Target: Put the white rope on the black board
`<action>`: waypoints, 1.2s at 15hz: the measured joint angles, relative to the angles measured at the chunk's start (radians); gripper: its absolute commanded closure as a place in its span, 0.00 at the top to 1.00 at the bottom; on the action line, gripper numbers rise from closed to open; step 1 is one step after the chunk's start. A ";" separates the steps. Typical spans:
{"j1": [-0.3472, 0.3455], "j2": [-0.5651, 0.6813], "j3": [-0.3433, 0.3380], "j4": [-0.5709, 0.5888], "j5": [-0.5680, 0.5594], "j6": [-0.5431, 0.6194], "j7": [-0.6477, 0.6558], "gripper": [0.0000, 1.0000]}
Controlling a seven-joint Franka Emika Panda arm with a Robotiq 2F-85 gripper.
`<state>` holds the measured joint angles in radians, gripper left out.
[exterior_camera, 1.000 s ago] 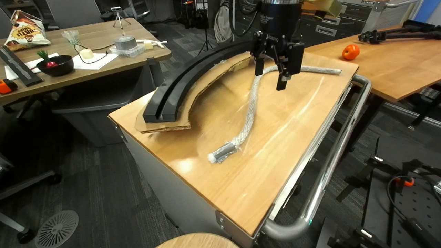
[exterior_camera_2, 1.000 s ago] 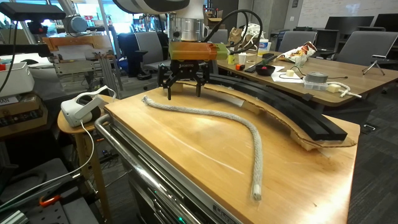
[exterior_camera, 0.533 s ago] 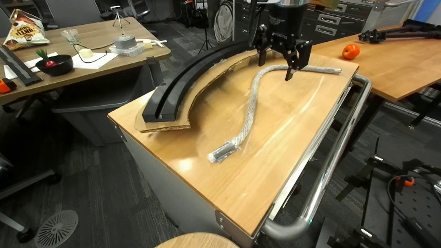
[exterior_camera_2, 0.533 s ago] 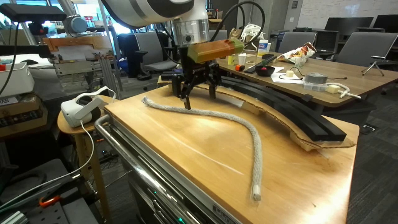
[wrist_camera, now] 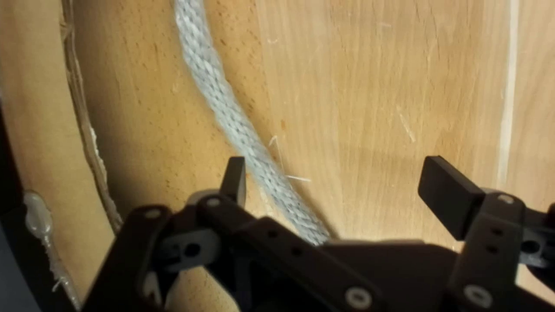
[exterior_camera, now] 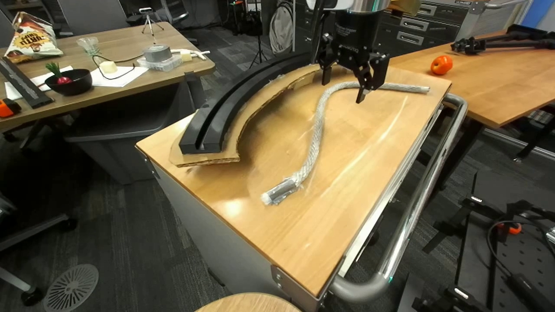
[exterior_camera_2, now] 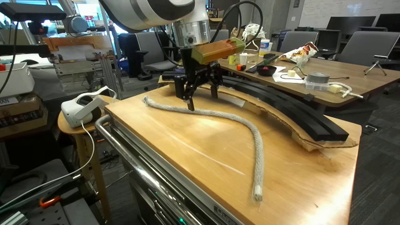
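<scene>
The white rope [exterior_camera: 318, 125] lies in an S-curve on the wooden tabletop, in both exterior views [exterior_camera_2: 257, 134]. One end is wrapped in grey tape. The black board [exterior_camera: 217, 130], a curved grooved strip, sits behind it, also in an exterior view [exterior_camera_2: 290, 107]; its edge shows at the left of the wrist view [wrist_camera: 9, 195]. My gripper [exterior_camera: 343, 89] is open and empty above the far stretch of rope, also in an exterior view [exterior_camera_2: 202, 100]. In the wrist view the gripper [wrist_camera: 336, 177] has the rope [wrist_camera: 234, 121] passing between its fingers, close to the left finger [wrist_camera: 234, 177].
A raised cardboard base [exterior_camera: 234, 157] juts out under the board on the rope's side. A chrome rail [exterior_camera: 416, 212] runs along the tabletop's edge. A headset [exterior_camera_2: 82, 107] sits on a stool. A cluttered table [exterior_camera_2: 375, 75] stands beyond the board.
My gripper has turned and shifted right and slightly down in an exterior view, coming over the rope; it moved little in the last half second. It stays open. Rope and board have not moved.
</scene>
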<state>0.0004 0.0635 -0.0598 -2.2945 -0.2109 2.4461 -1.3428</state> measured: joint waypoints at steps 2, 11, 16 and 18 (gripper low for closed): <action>0.000 0.017 0.001 0.011 -0.022 0.000 -0.001 1.00; 0.000 0.171 0.023 0.191 -0.109 -0.053 0.077 1.00; -0.016 0.259 0.044 0.239 -0.107 -0.105 0.037 0.75; -0.023 0.274 0.048 0.250 -0.107 -0.104 0.034 0.60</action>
<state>-0.0225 0.3371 -0.0122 -2.0446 -0.3176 2.3417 -1.3092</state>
